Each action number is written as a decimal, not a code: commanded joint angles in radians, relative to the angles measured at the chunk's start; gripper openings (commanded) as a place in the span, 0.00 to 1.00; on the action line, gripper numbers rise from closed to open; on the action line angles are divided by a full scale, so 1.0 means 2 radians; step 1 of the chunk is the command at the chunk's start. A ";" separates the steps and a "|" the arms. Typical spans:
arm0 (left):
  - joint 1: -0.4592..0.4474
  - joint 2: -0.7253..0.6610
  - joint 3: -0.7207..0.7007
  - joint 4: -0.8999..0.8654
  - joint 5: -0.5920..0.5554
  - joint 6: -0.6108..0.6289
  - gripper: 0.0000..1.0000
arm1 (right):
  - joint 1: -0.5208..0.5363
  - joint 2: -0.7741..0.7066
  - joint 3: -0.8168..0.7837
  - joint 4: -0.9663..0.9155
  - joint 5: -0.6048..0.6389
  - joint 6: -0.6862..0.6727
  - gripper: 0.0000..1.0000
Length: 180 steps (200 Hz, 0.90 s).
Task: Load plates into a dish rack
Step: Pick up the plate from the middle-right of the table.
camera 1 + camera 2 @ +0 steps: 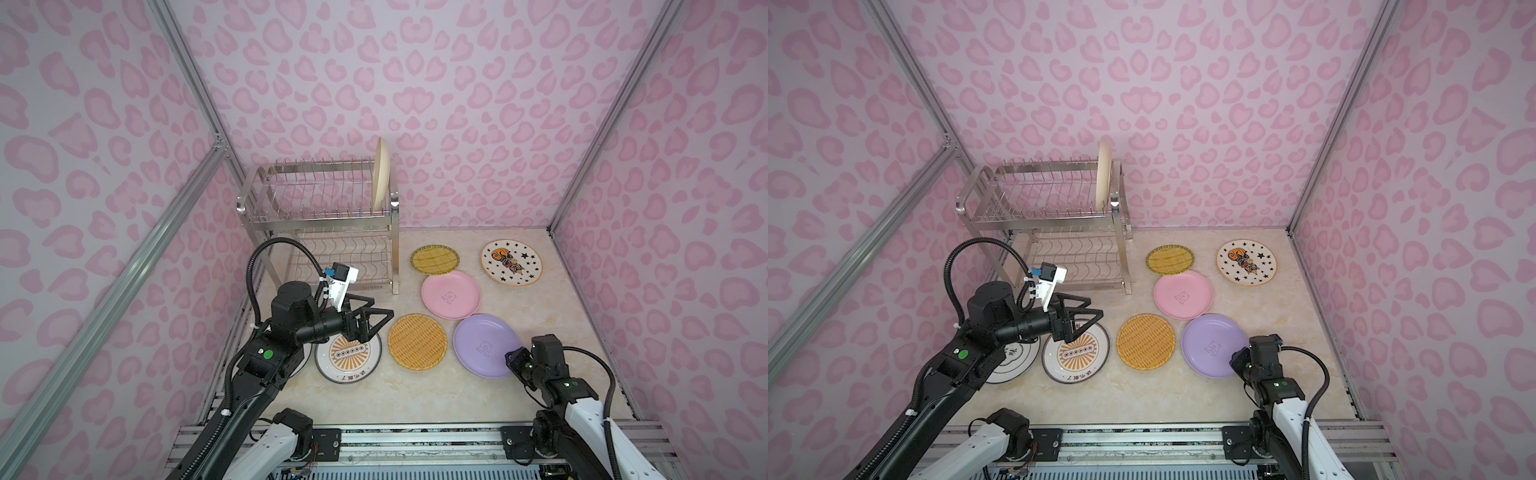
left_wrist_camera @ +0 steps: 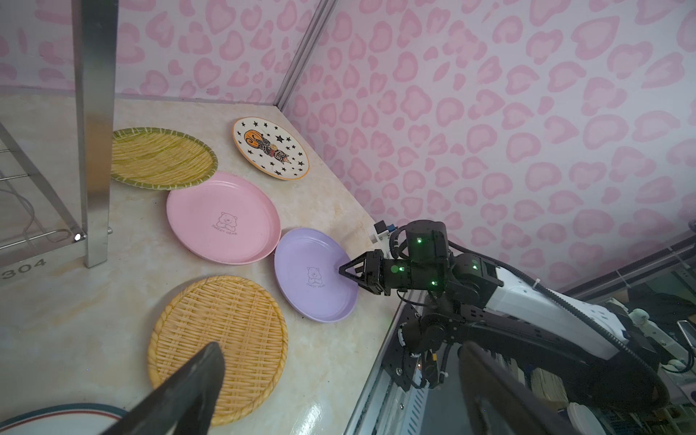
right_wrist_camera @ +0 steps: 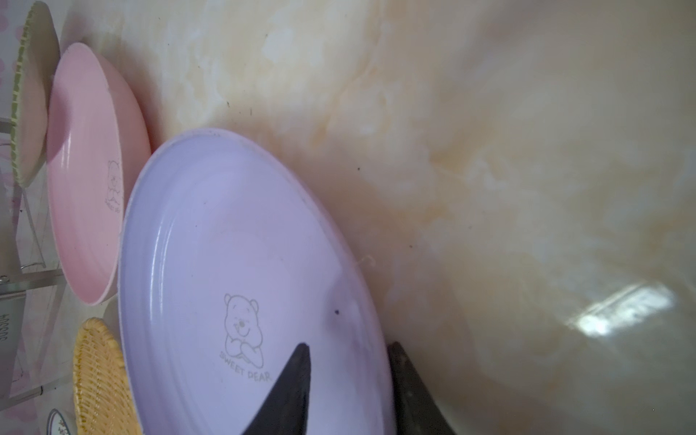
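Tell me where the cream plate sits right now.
In both top views the cream plate stands on edge at the right end of the dish rack's top tier, the only plate in it.

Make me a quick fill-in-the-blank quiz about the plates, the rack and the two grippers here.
1. The upright plate in the rack is ___ in colour.
2. The right gripper has its fingers on either side of the rim of a flat plate coloured ___.
3. The left gripper hovers with its fingers wide ___.

Missing words: cream; lilac; open.
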 commanded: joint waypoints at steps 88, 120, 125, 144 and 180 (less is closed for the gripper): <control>0.001 -0.008 -0.001 -0.009 -0.018 0.012 0.98 | 0.006 -0.016 -0.020 0.018 0.009 -0.007 0.07; 0.002 -0.003 -0.002 -0.008 -0.015 0.010 0.98 | 0.006 -0.016 -0.020 0.008 0.008 -0.013 0.00; 0.001 -0.002 -0.002 -0.008 -0.016 0.009 0.98 | 0.006 -0.022 -0.022 0.006 0.008 -0.012 0.00; 0.002 0.002 -0.003 -0.007 -0.015 0.006 0.98 | 0.006 -0.055 -0.021 -0.012 0.011 -0.010 0.00; 0.002 0.016 -0.001 -0.001 -0.006 -0.009 0.98 | 0.006 -0.134 0.014 -0.077 0.022 -0.020 0.00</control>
